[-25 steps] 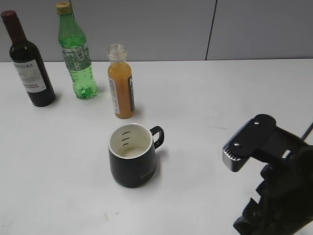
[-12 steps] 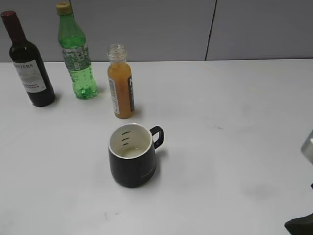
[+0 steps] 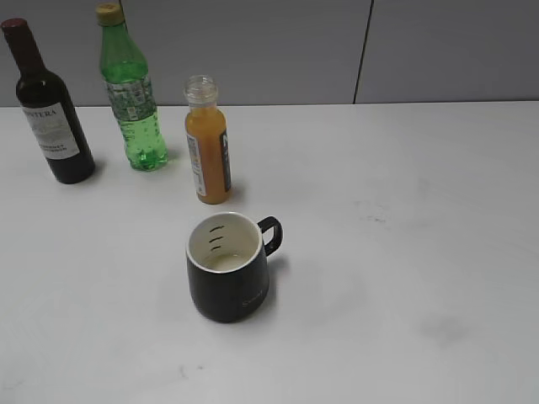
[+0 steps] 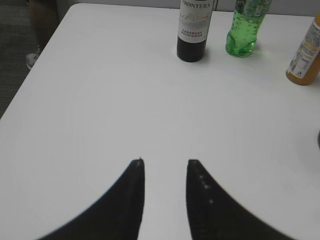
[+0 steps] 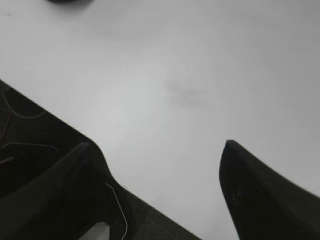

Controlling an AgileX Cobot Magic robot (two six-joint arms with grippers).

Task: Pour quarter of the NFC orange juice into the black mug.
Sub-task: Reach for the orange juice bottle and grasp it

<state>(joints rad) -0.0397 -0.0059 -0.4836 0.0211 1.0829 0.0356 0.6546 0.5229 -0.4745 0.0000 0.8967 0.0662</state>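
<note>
The NFC orange juice [image 3: 208,143] stands upright and capless at the back middle of the white table; it also shows at the right edge of the left wrist view [image 4: 305,57]. The black mug [image 3: 227,273] stands in front of it, cream inside with small dark marks, handle to the right. Neither gripper shows in the exterior view. My left gripper [image 4: 165,162] is open and empty over bare table, in front of the bottles. My right gripper [image 5: 157,145] is open wide and empty, over the table near its front edge.
A dark wine bottle [image 3: 46,109] and a green plastic bottle with a yellow cap [image 3: 130,93] stand at the back left; both also show in the left wrist view, wine bottle [image 4: 192,30], green bottle [image 4: 245,30]. The table's left edge [image 4: 30,75] drops to dark floor.
My right arm, which stood at the lower right of the exterior view, has drawn back to the right and out of that view. The bottles and mug have not moved.
</note>
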